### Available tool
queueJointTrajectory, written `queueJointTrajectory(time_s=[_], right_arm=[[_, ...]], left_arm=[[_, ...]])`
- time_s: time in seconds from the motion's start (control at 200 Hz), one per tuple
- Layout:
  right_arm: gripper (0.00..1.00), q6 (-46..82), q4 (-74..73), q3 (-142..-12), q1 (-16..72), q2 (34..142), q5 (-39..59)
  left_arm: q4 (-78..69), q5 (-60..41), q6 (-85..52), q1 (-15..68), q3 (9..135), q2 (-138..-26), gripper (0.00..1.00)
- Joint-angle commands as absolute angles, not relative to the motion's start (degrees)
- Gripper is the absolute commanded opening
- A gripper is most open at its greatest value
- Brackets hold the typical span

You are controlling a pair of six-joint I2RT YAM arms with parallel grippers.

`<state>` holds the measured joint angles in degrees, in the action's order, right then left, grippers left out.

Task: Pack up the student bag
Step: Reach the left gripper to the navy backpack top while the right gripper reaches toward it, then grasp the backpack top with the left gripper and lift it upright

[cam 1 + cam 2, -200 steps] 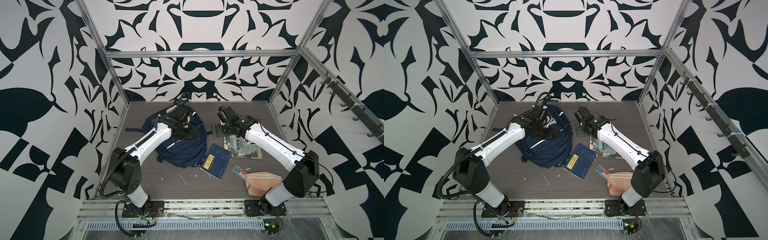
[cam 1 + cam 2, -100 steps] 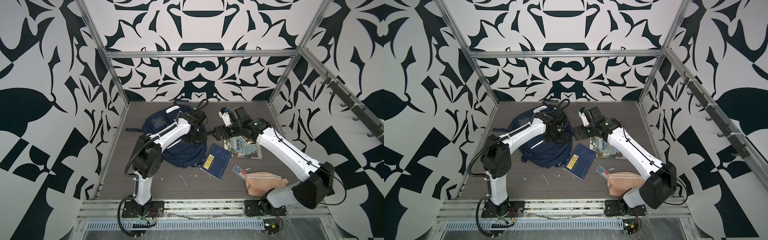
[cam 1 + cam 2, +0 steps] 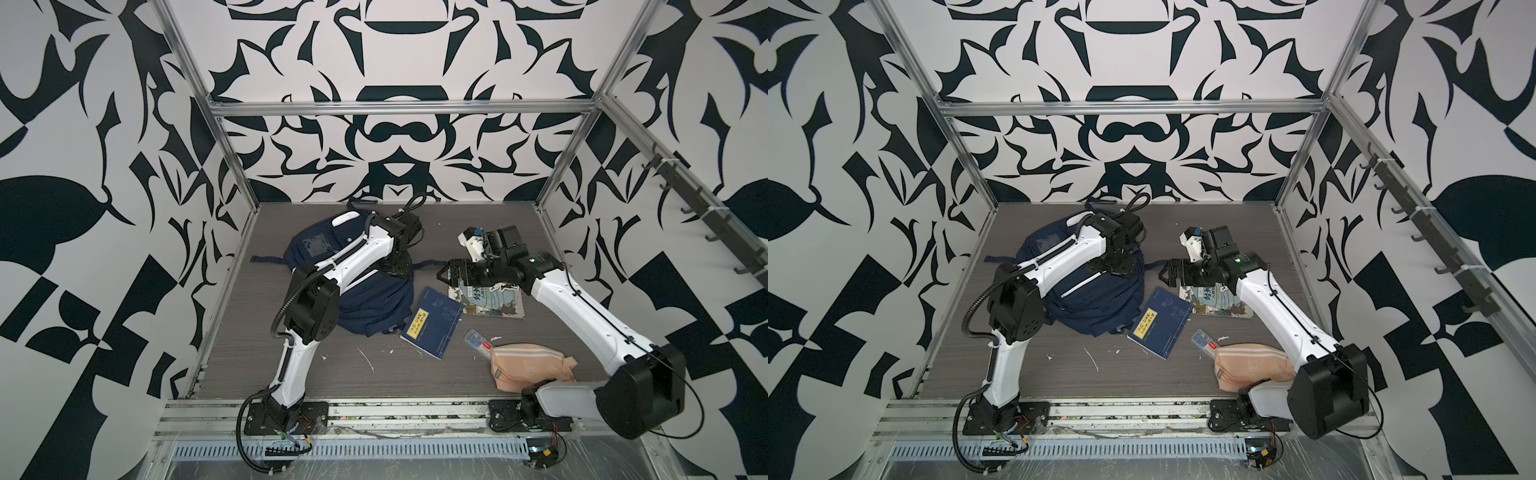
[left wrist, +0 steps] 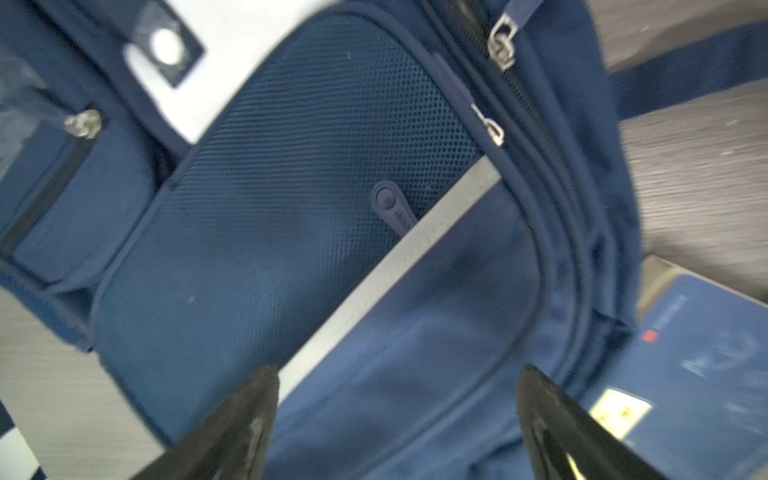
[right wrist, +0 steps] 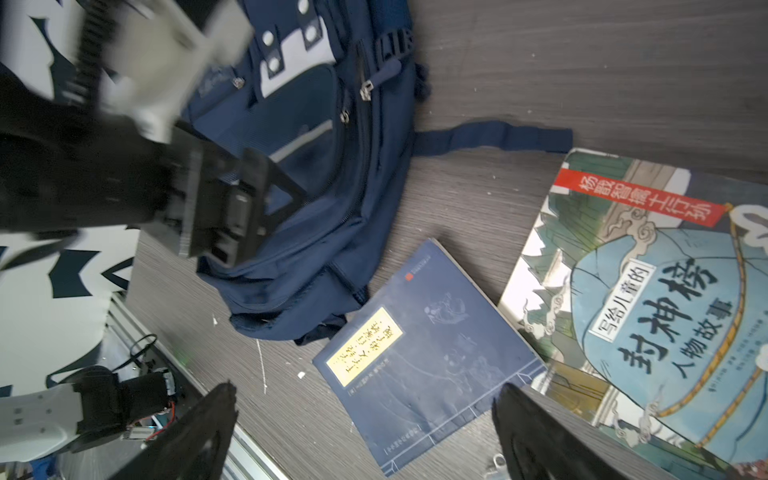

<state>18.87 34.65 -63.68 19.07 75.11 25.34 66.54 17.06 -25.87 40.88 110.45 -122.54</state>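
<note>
Both top views: the student bag point(image 3: 374, 309) lies flat, front face up, on the back-left part of the table point(image 3: 478, 232), under the left arm. Its long axis runs roughly back to front. The top end, with carry handle and pale grey patch, points at the back wall, and the bottom end points at the front rail, skewed slightly right. It is navy fabric with a clear card window point(image 3: 316, 243) near the top and a white stripe across the front, and 1 dark strap trails left and 1 right. The left gripper point(image 3: 395, 270) hangs just over the bag's right side; contact cannot be told. The right gripper point(image 3: 444, 274) sits low, near the end of the right strap point(image 3: 428, 264) and the far corner of the picture book point(image 3: 496, 305). The blue book point(image 3: 432, 328) lies just beside the bag's bottom right corner, and the peach pouch point(image 3: 528, 365) is at front right. Left wrist: the bag fills the view, showing its mesh front pocket, the grey reflective stripe point(image 4: 395, 257) crossing it and 3 metal zip pulls. The 2 fingers point(image 4: 232, 428) are spread wide with nothing between them. Right wrist: the bag is seen top end away, with its strap on bare table and both books flat. This arm's fingers point(image 5: 199, 432) are spread wide too, gripping nothing.
</note>
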Motion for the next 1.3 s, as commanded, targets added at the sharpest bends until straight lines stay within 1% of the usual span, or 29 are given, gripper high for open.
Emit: queueJointTrajectory(time_s=[0.0, 0.09, 0.19, 0.3, 0.375, 0.42, 0.455, 0.47, 0.49, 0.565, 0.585, 0.64, 0.645, 0.675, 0.685, 0.81, 0.885, 0.965, 1.095, 1.19, 1.29], right_arm=[[0.99, 23.55, 31.29, -64.87, 18.67, 73.98, 24.18], [0.98, 26.1, 29.9, -65.63, 18.69, 74.55, 21.77], [0.97, 27.69, 31.95, -68.3, 18.69, 75.84, 20.31], [0.96, 29.4, 31.75, -68.09, 18.7, 75.6, 19.27], [0.96, 30.74, 30.64, -67.04, 18.67, 75.32, 19.07], [0.96, 31.47, 29.73, -66.3, 18.69, 75.08, 19.2], [0.96, 31.7, 29.16, -65.94, 18.71, 74.98, 19.25], [0.96, 31.73, 29.1, -65.78, 18.72, 75.01, 19.25], [0.96, 31.73, 28.86, -65.6, 18.71, 75.02, 19.25], [0.94, 31.32, 28.58, -65.25, 18.57, 75.2, 19.73], [0.93, 31.05, 28.52, -65.28, 18.55, 75.41, 20.13], [0.93, 30.64, 28.56, -65.44, 18.24, 75.97, 21.29], [0.93, 30.61, 28.56, -65.46, 18.22, 76.0, 21.46], [0.93, 30.35, 28.49, -65.59, 18.14, 76.24, 22.08], [0.93, 30.22, 28.44, -65.64, 18.18, 76.28, 22.31], [0.93, 28.48, 27.29, -65.39, 17.77, 76.39, 24.76], [0.93, 28.11, 25.73, -64.48, 17.55, 76.2, 27.29], [0.93, 31.02, 21.29, -62.43, 16.58, 75.71, 31.24], [0.94, 36.57, 12.08, -59.67, 15.67, 76.03, 35.45], [0.95, 38.61, 8.91, -60.82, 15.23, 78.62, 37.91], [0.96, 42.68, 4.33, -61.6, 14.99, 81.66, 41.33]], left_arm=[[64.99, 16.47, -21.14, 40.46, 108.25, -125.27, 0.94], [60.11, 14.06, -19.31, 39.85, 105.11, -125.36, 0.94], [59.23, 13.02, -18.74, 38.4, 104.92, -126.45, 0.94], [56.27, 11.22, -16.87, 37.71, 102.54, -124.28, 0.94], [55.76, 12.2, -15.54, 37.62, 101.17, -123.52, 0.94], [55.81, 13.3, -14.83, 37.6, 100.64, -123.65, 0.92], [55.74, 13.61, -14.68, 37.45, 100.44, -123.79, 0.86], [55.8, 13.67, -14.55, 37.43, 100.45, -123.81, 0.8], [55.62, 13.66, -14.49, 37.32, 100.36, -123.77, 0.75], [52.98, 13.51, -13.12, 37.36, 99.32, -122.51, 0.58], [52.27, 13.31, -12.75, 37.35, 98.97, -122.04, 0.49], [51.55, 12.77, -11.93, 37.38, 99.05, -121.1, 0.18], [51.57, 12.76, -11.9, 37.41, 99.05, -121.02, 0.17], [51.82, 12.91, -11.63, 37.37, 99.42, -120.42, 0.02], [51.91, 12.96, -11.61, 37.38, 99.52, -120.3, 0.0], [52.14, 13.04, -10.52, 37.35, 99.77, -116.1, 0.0], [50.96, 11.08, -9.21, 37.35, 98.63, -111.87, 0.0], [47.87, 6.27, -7.77, 37.42, 95.52, -105.73, 0.0], [38.28, -4.46, -5.97, 37.44, 88.46, -95.54, 0.0], [38.39, -9.51, -4.69, 37.45, 88.53, -92.97, 0.0], [40.67, -12.04, -2.77, 37.45, 90.65, -92.05, 0.0]])
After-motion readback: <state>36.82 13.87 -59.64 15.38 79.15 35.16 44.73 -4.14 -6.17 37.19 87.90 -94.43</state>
